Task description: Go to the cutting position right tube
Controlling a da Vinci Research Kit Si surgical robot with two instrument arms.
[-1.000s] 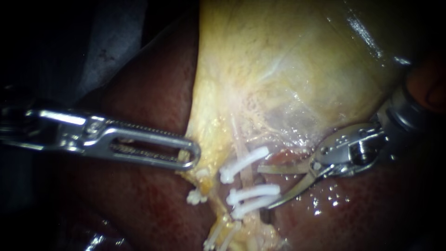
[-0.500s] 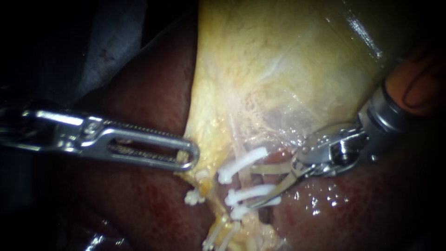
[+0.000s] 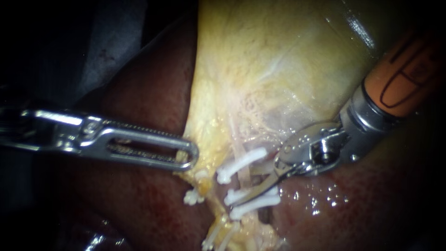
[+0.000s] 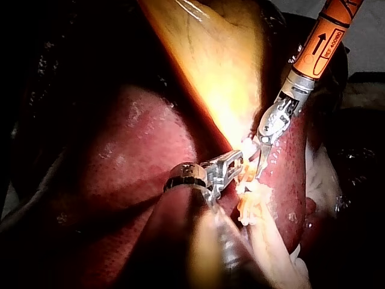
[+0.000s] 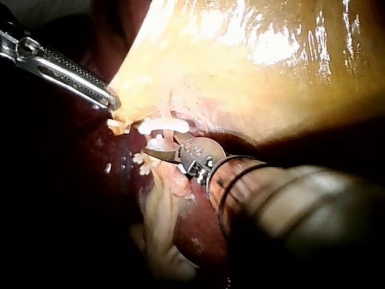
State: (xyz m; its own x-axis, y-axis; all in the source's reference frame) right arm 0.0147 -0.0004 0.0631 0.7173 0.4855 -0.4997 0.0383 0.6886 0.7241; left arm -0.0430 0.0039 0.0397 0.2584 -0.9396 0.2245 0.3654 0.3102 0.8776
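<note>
Blades spread, your right instrument [image 3: 244, 185] sits at the right tube [image 3: 238, 151]: centre them between the upper clip [image 3: 242, 162] and lower clips [image 3: 260, 201] while your left instrument [image 3: 192, 156] pinches the gallbladder [image 3: 278, 60].

My right instrument [image 3: 251, 185] has slid in from the right. Its open blades, a second ago short of the white clips [image 3: 241, 161], now reach the right tube [image 3: 245, 179] between them.

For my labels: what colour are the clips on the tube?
White. The clips show best in the endoscope view.
</note>
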